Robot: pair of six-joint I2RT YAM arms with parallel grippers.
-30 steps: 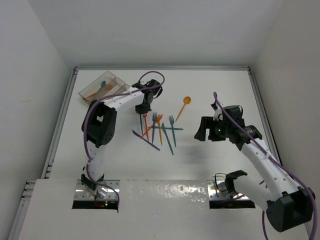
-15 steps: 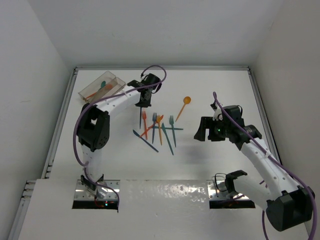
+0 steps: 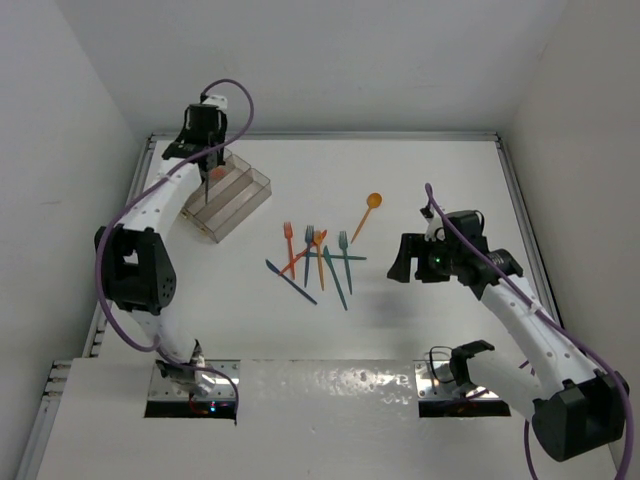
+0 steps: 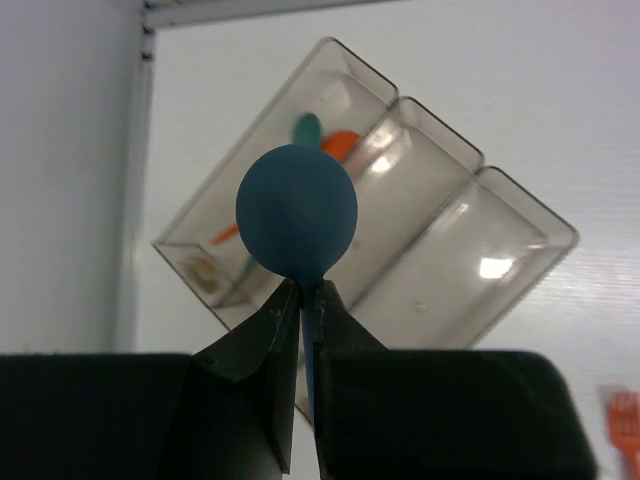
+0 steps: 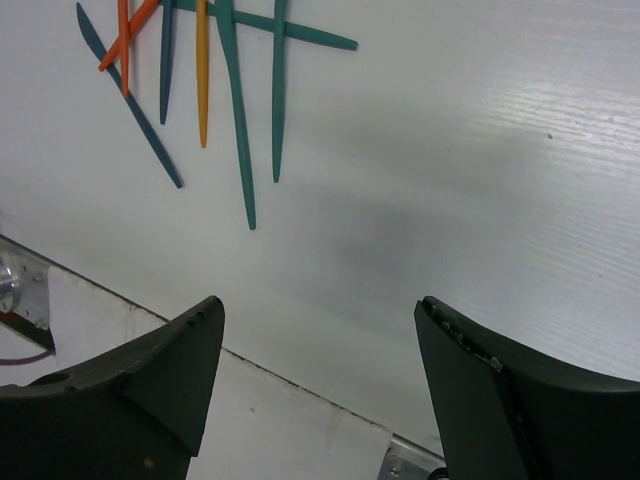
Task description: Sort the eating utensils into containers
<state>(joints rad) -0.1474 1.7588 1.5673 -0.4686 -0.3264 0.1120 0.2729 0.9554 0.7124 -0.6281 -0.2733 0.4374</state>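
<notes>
Blue spoon (image 4: 297,222) pinched in left gripper (image 4: 303,300) above tray (image 4: 470,270); drop step judged in hand. Lowering into spoon compartment, then release, is called for. Right gripper (image 5: 318,312) spread, empty.

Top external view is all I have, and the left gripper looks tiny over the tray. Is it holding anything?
Observer: Yes, the left wrist view shows the left gripper shut on a blue spoon, held by its handle.
Operator: What's in the tray already?
Observer: One end compartment of the tray holds a teal utensil and an orange utensil; the other two look empty.
Operator: And the right gripper?
Observer: Its wrist view shows the right gripper open, holding nothing.
</notes>
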